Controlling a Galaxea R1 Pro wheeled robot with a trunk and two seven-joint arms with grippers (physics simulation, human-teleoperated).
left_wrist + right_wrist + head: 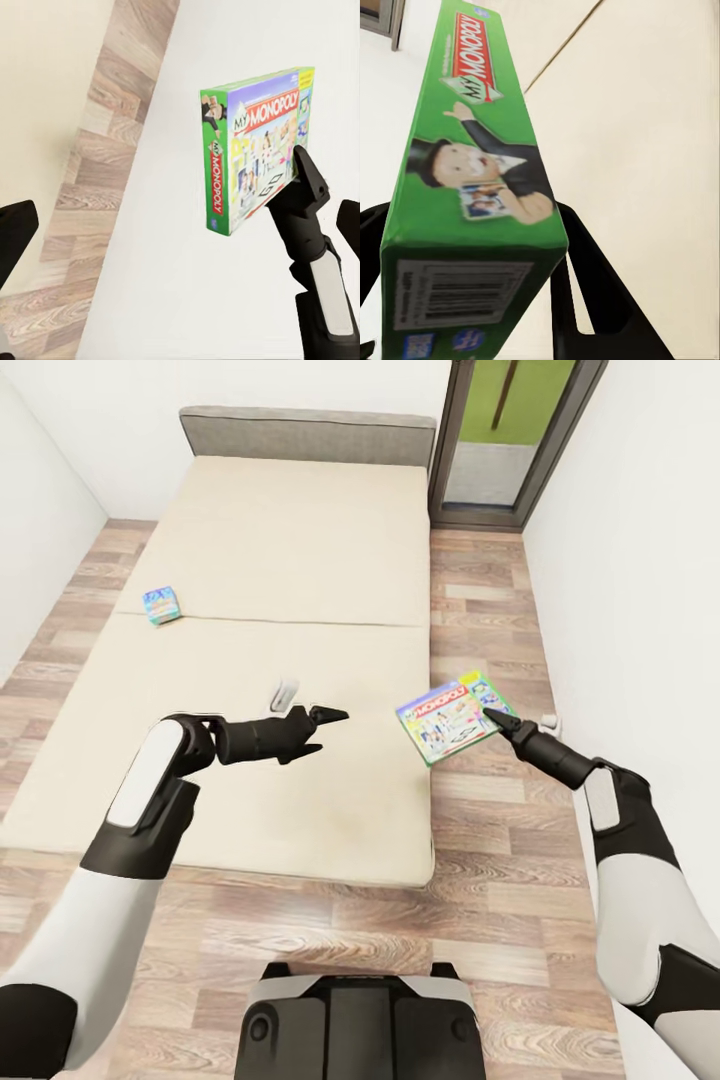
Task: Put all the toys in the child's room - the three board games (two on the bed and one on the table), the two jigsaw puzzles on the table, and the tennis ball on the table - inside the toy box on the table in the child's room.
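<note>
My right gripper [497, 717] is shut on the green-edged Monopoly board game [452, 718] and holds it tilted in the air over the right edge of the bed [270, 560]. In the right wrist view the box's green side [472, 150] sits between the two dark fingers [585, 292]. The left wrist view looks across at the same box [255, 150], pinched at its corner by the right gripper [301, 171]. A small blue board game [162, 604] lies on the mattress near its left edge. My left gripper [325, 716] hovers open over the middle of the bed, its fingers [16, 229] spread wide.
White walls close in on both sides, with a strip of wood-plank floor [480, 610] to the right of the bed. A dark-framed window [510, 440] stands at the far right. The small white object [285, 692] by my left gripper is part of my own wrist. My base [350, 1020] is at the bed's foot.
</note>
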